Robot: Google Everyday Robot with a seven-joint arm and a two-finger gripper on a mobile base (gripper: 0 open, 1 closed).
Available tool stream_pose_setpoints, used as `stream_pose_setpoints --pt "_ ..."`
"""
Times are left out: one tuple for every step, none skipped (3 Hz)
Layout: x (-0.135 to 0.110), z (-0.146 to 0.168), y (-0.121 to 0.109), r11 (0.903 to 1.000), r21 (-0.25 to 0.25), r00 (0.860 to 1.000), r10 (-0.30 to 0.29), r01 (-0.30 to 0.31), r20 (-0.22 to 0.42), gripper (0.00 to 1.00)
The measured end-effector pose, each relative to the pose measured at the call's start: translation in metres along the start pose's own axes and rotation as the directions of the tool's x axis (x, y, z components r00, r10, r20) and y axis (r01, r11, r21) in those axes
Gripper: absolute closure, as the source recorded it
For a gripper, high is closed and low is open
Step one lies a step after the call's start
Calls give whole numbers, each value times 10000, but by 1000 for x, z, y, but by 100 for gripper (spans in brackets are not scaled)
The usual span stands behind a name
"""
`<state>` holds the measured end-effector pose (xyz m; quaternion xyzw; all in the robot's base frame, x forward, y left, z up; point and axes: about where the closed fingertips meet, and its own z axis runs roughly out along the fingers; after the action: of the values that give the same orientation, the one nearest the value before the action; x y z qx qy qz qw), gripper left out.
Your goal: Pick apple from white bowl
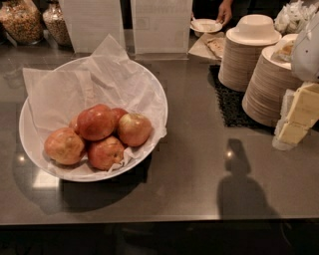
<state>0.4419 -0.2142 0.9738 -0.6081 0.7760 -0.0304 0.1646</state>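
Observation:
The white bowl (155,94) is wide and shallow, lined with crinkled white paper, and stands on the left of the dark counter. Several apples lie in its near half. The apple (95,122), the largest and deepest red, sits on top in the middle of the pile. A paler yellow-orange apple (64,146) lies to its left and smaller red-and-yellow apples (133,129) lie to its right and in front. My gripper (295,118), cream-coloured, hangs at the right edge of the view, far to the right of the bowl and above the counter, holding nothing that I can see.
Tall stacks of cream bowls and plates (246,55) stand at the back right on a black mat (229,104). Two white sign holders (159,25) stand behind the bowl, jars (20,20) at the back left. A person's hand (224,11) shows at the far edge.

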Motion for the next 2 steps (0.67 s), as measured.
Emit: stream_pose_setpoints --pt "-34 31 -13 9937 -430 9911 -990 1031 885 0" --pt "-94 54 -17 9625 -597 9560 -2536 2646 1477 0"
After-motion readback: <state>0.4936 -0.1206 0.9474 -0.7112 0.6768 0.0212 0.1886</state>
